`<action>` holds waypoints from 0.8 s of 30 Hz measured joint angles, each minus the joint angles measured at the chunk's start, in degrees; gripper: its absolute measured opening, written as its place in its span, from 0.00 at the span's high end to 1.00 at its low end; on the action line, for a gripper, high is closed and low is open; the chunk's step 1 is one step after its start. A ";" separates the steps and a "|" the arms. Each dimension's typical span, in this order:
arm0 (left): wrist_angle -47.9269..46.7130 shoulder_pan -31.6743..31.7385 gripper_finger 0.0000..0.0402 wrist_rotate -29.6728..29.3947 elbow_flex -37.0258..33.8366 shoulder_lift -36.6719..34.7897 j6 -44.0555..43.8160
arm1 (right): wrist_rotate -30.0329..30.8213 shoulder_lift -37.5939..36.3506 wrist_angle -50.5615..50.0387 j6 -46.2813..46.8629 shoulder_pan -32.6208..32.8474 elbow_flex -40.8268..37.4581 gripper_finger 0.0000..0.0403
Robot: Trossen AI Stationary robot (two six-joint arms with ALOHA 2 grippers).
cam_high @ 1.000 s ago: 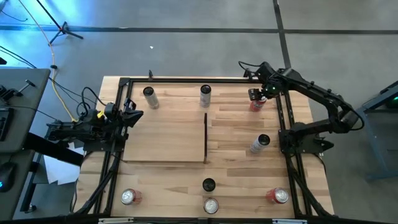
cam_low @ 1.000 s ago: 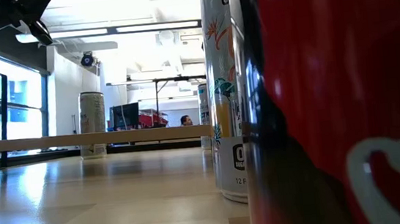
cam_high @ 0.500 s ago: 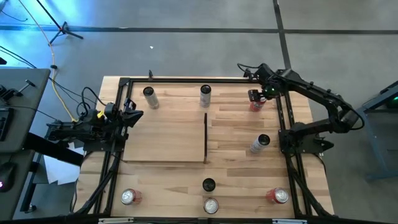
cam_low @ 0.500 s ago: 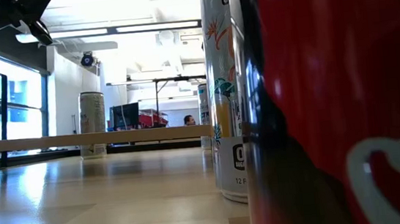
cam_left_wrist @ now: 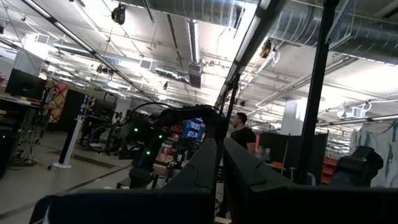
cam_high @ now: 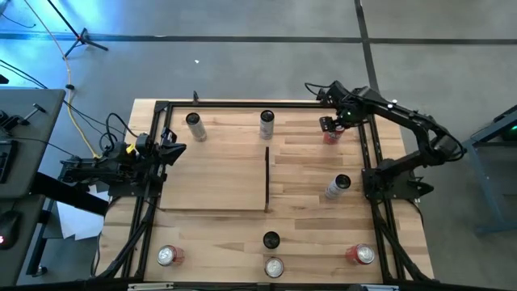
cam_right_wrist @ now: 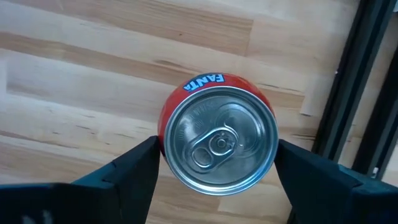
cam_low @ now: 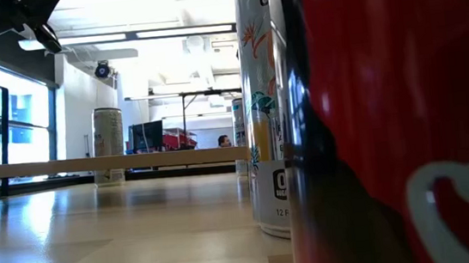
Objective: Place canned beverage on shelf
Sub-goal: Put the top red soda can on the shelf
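A red Fanta can (cam_right_wrist: 217,140) stands upright on the tabletop at the far right (cam_high: 332,136). My right gripper (cam_right_wrist: 217,148) hangs open just above it, pointing down, with one finger (cam_right_wrist: 134,168) on each side of the can's top and touching nothing. The shelf (cam_high: 214,178) is a pale-wood panel lying flat at the table's middle left, with a dark upright strip (cam_high: 267,178) along its right edge. My left gripper (cam_high: 174,151) waits shut at the left edge, and in the left wrist view (cam_left_wrist: 219,162) it tilts up into the room.
Other cans stand at the far side (cam_high: 194,125) (cam_high: 266,123), at mid right (cam_high: 338,187) and along the near edge (cam_high: 271,240) (cam_high: 166,256) (cam_high: 275,267) (cam_high: 361,255). A black frame rail (cam_right_wrist: 348,93) runs close beside the red can. A person (cam_left_wrist: 239,130) stands in the room beyond.
My right gripper has sunk a little toward the red can and shifted slightly toward the table's left. The can has stayed where it was.
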 joint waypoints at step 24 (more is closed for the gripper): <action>-0.02 0.02 0.98 0.00 -0.02 0.00 0.02 | -0.84 -0.04 2.33 -1.89 3.18 -0.20 0.39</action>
